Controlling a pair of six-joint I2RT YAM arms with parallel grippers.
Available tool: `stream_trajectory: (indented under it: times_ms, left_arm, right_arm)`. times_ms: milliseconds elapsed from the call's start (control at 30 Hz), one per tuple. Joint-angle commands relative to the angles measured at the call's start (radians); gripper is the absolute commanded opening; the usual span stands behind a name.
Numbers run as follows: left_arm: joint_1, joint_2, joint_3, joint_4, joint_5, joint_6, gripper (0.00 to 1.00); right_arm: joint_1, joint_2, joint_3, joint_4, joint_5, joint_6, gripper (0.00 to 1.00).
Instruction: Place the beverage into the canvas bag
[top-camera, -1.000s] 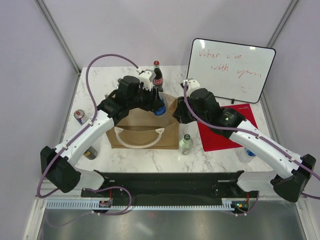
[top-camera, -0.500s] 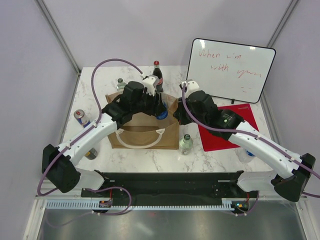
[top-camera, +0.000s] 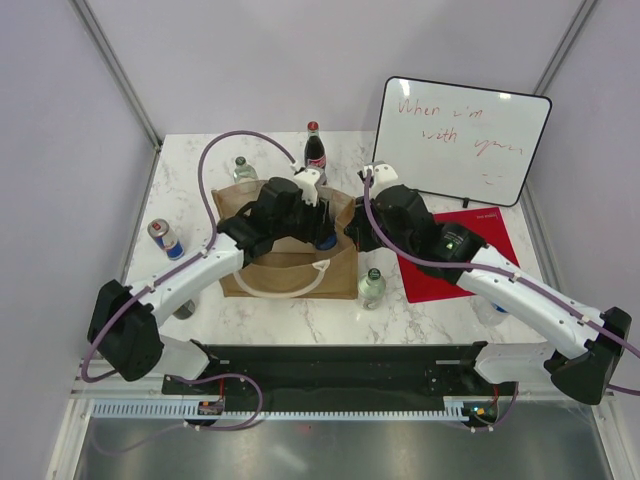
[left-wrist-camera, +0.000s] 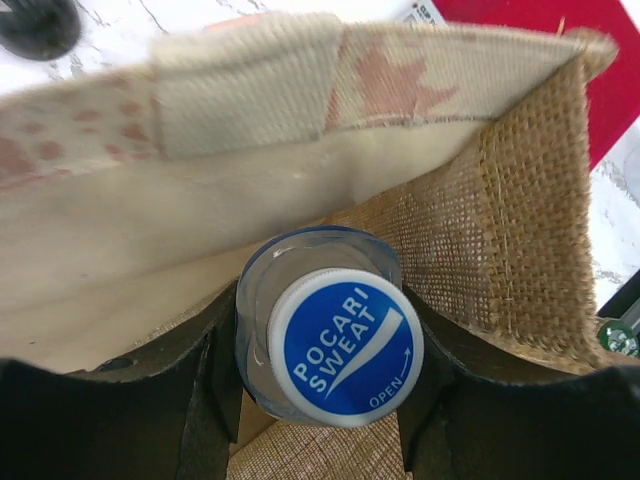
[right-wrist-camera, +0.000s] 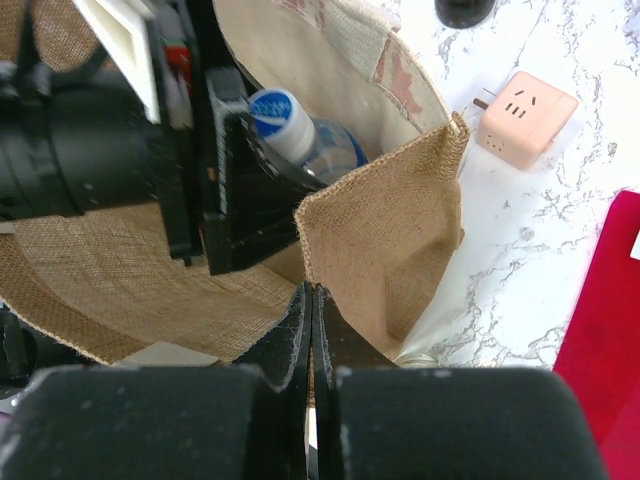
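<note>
The tan-brown canvas bag (top-camera: 262, 262) with white handles stands mid-table; its open inside shows in the left wrist view (left-wrist-camera: 520, 200) and the right wrist view (right-wrist-camera: 390, 220). My left gripper (top-camera: 318, 232) is shut on a clear Pocari Sweat bottle with a blue cap (left-wrist-camera: 345, 345), held upright inside the bag's mouth near its right end; the bottle also shows in the right wrist view (right-wrist-camera: 285, 115). My right gripper (right-wrist-camera: 314, 300) is shut on the bag's right front rim and holds it open; in the top view it sits at the bag's right edge (top-camera: 352, 228).
A cola bottle (top-camera: 314, 150) stands behind the bag, a clear bottle (top-camera: 240, 167) at its back left, a green-capped bottle (top-camera: 372, 287) at its front right. A can (top-camera: 165, 238) stands left. A whiteboard (top-camera: 462, 140), red cloth (top-camera: 450, 265) and pink plug block (right-wrist-camera: 525, 118) lie right.
My left gripper has moved right and down with the bottle, from above the bag's back rim into the bag's mouth. The right gripper has closed on the rim.
</note>
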Motion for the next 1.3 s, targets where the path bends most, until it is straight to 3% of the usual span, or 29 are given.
stream_trajectory:
  times_ms: [0, 267, 367, 533, 1000, 1100, 1267]
  left_arm:
    - [-0.037, -0.006, 0.003, 0.175, 0.021, 0.006, 0.02]
    - [-0.06, 0.023, -0.018, 0.178, -0.008, 0.009, 0.03]
    - [-0.063, 0.02, -0.027, 0.178, -0.012, 0.009, 0.18]
    - [-0.062, 0.005, -0.043, 0.18, -0.009, -0.001, 0.34]
    - [-0.063, -0.041, -0.05, 0.155, -0.008, -0.02, 0.6]
    - [-0.062, -0.043, -0.047, 0.149, -0.009, -0.021, 0.69]
    - [-0.062, -0.055, -0.031, 0.132, -0.012, -0.021, 0.72]
  right_arm:
    - [0.009, -0.013, -0.014, 0.024, 0.017, 0.013, 0.0]
    - [0.012, -0.016, -0.02, 0.027, 0.021, 0.017, 0.0]
    - [0.012, -0.019, -0.025, 0.029, 0.023, 0.014, 0.0]
    - [0.012, -0.015, -0.028, 0.034, 0.024, 0.014, 0.0]
    - [0.011, -0.024, -0.031, 0.038, 0.023, 0.013, 0.0]
    - [0.012, -0.027, -0.032, 0.038, 0.024, 0.011, 0.0]
    - [0.012, -0.033, -0.029, 0.038, 0.024, 0.013, 0.0]
